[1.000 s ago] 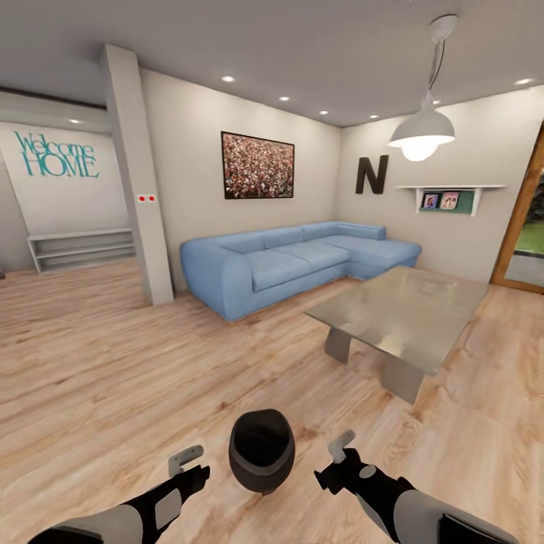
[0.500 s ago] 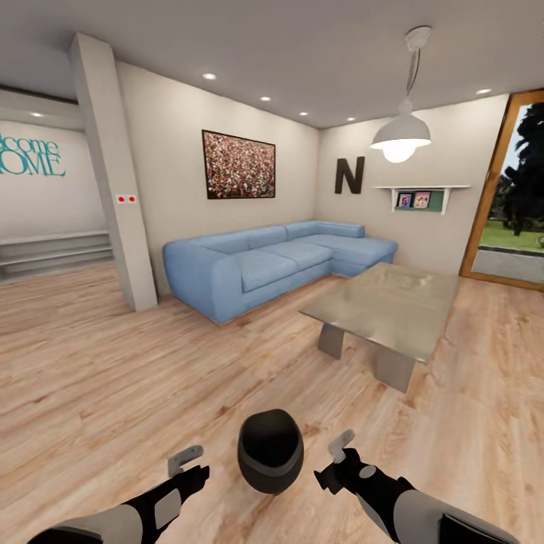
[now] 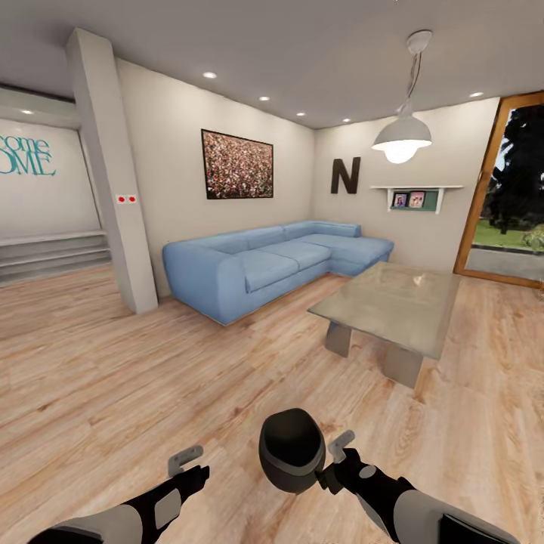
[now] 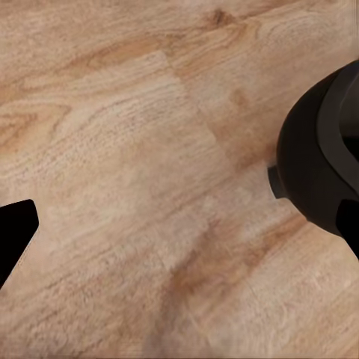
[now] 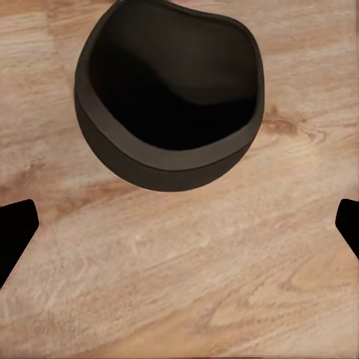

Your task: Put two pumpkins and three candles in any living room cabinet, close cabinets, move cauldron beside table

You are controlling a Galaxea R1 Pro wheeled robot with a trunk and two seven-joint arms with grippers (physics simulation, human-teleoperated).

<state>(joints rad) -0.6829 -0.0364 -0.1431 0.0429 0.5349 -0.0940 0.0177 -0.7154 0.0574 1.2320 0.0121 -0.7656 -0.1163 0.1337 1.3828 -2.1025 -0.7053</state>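
The glossy black cauldron (image 3: 292, 449) lies on the wooden floor just ahead of me, tipped so its wide mouth faces up toward me (image 5: 168, 97). My right gripper (image 3: 338, 453) is open, right beside the pot's right flank and seemingly touching it. My left gripper (image 3: 189, 465) is open over bare floor, well left of the pot, whose belly (image 4: 321, 164) sits beside one finger. The low table (image 3: 393, 302) with the glossy grey-beige top stands farther ahead to the right, apart from the cauldron. The pumpkins, candles and cabinet are out of view.
A blue corner sofa (image 3: 264, 264) lines the back wall behind the table. A white pillar (image 3: 113, 174) stands at the left and a glass door (image 3: 506, 196) at the far right. A pendant lamp (image 3: 402, 136) hangs over the table. Open wooden floor lies between me and the table.
The whole view has swung right, so the camera moved. Against my grippers the cauldron has shifted right, from midway between them to beside the right one.
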